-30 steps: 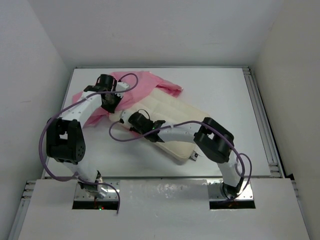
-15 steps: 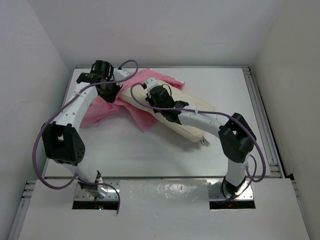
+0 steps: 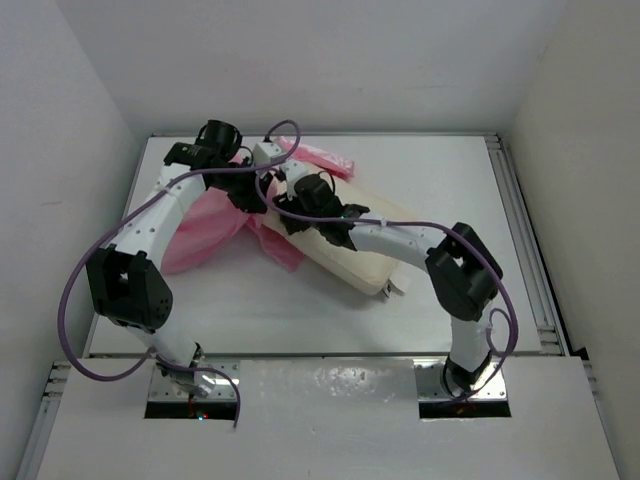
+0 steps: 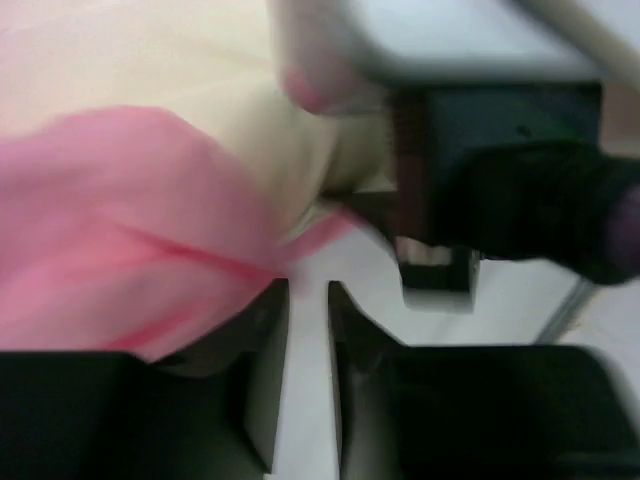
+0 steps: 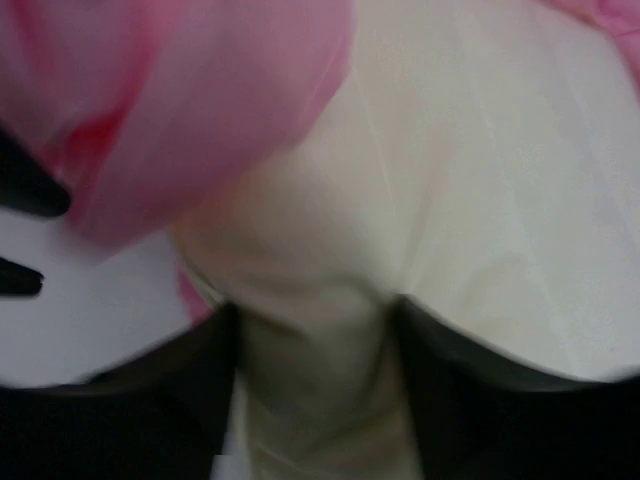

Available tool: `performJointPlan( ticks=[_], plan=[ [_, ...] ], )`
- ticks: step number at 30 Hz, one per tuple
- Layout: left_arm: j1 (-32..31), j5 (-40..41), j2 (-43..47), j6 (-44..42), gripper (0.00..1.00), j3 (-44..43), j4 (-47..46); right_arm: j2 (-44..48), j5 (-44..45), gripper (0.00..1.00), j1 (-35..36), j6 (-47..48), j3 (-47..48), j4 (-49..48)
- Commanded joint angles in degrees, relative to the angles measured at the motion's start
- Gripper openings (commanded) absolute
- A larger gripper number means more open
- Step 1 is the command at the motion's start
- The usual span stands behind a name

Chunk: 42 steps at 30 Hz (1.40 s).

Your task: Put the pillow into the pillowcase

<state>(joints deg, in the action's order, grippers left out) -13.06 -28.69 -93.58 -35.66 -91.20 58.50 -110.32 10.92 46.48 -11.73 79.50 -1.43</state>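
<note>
Top view: pillow lies diagonally at mid-frame. Its upper-left end meets the pillowcase, which is heaped at the upper left of the table. Both wrists crowd that junction.

Right gripper: opening around a bunched ridge of pillow, with cream cloth filling the gap.
Left gripper: jaws narrow, with a sliver of white between them. Pink edge sits at the left fingertip, but the frame is blurred, so I cannot tell if it is pinched.

Risks:
- If the satin is not truly held, the mouth likely sags shut and the pillow shoves the case along instead of entering.
- The wrists are close enough to knock together.

Only the top view shows the layout. The wrist views best show the jaws and the pink flap draped over cream.
</note>
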Motion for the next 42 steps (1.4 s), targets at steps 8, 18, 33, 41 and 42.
performJointPlan(
  ticks=[8, 18, 33, 41, 42],
  plan=[
    [2.3, -7.4, 1.4, 1.4, 0.72, -1.7, -0.8, 21.7, -13.1, 0.96, -10.2, -16.3, -25.4, -23.0],
    [-4.4, 30.6, -16.2, 14.5, 0.8, -14.8, -18.7, 11.5, -13.6, 0.99, -26.9, -14.1, -5.8, 5.7],
    [-5.3, 30.2, -35.8, 14.8, 0.07, -29.5, -17.9, -13.3, -43.7, 0.99, -29.9, -3.0, 7.1, 15.5],
    [-9.7, 27.3, -32.3, 14.6, 0.0, -34.8, -20.1, -4.1, -44.5, 0.0, -25.0, 1.0, 4.5, 16.3],
    [-10.1, 26.7, -31.8, 14.7, 0.0, -36.7, -20.1, -1.9, -44.1, 0.0, -24.1, 3.7, 3.6, 16.1]
  ],
)
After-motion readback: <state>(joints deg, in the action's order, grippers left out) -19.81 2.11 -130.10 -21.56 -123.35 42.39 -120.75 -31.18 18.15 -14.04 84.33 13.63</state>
